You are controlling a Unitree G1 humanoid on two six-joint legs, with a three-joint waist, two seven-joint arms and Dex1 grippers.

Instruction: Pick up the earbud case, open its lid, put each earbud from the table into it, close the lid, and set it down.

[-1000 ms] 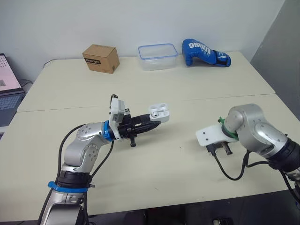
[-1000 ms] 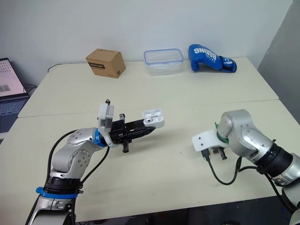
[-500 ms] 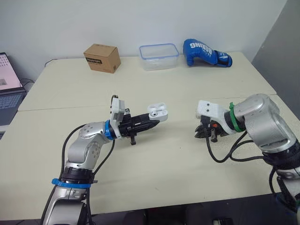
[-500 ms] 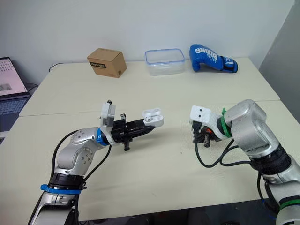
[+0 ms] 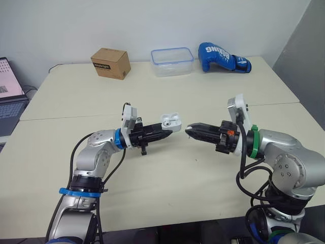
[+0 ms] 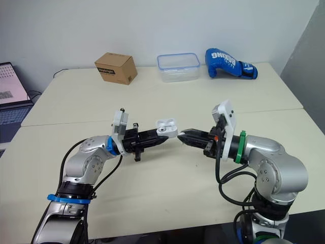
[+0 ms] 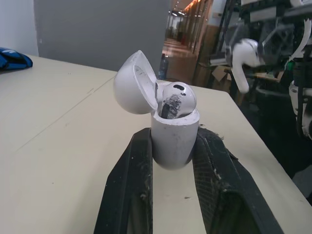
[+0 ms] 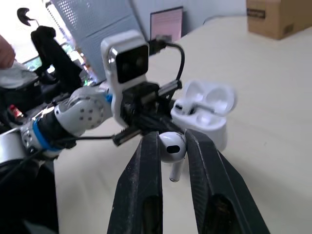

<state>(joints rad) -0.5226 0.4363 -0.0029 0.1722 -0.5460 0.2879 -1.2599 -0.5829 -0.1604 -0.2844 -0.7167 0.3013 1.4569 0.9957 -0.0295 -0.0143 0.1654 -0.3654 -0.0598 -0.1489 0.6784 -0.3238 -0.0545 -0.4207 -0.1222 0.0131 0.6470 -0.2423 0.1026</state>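
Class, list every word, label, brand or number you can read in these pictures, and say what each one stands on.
"BOXING": white letters on the blue boxing glove.
Print on the dark label of the cardboard box: too small to read.
Content on the laptop screen: too small to read.
No text readable on the earbud case or the earbud.

Case and earbud side by side above the table (image 5: 167, 96)
We see the earbud case (image 5: 171, 122) between the left gripper (image 5: 169, 131) fingers, a first earbud (image 7: 175, 97) in it; just right of it, the right gripper (image 5: 189, 130) holds a second earbud (image 8: 171, 147). Behind, along the far edge, from left to right: box (image 5: 110, 63), container (image 5: 171, 61), glove (image 5: 222, 57)
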